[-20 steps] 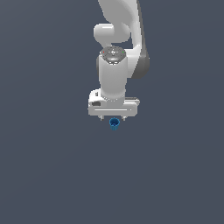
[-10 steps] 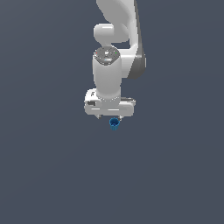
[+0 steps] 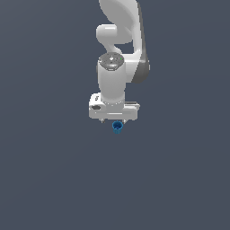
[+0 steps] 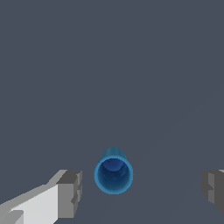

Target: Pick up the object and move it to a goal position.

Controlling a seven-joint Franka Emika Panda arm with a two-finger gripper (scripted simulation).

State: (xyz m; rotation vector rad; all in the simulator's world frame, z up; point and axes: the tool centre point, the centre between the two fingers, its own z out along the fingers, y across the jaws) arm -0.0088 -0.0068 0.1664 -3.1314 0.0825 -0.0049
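Observation:
The small blue cup (image 3: pixel 117 127) lies on the dark grey floor, just under the white gripper (image 3: pixel 113 119) in the exterior view. In the wrist view the cup (image 4: pixel 113 174) shows its round rim and hollow inside between the two grey fingertips (image 4: pixel 70 194). The gripper (image 4: pixel 142 189) is open wide. The cup sits nearer one fingertip than the other and touches neither. The gripper's fingers are mostly hidden behind the hand in the exterior view.
The white arm (image 3: pixel 119 54) rises above the gripper toward the top of the exterior view. The dark grey floor (image 3: pixel 54 179) spreads all around with nothing else on it.
The arm has swung slightly toward the exterior view's left and come lower over the cup. The cup has not moved.

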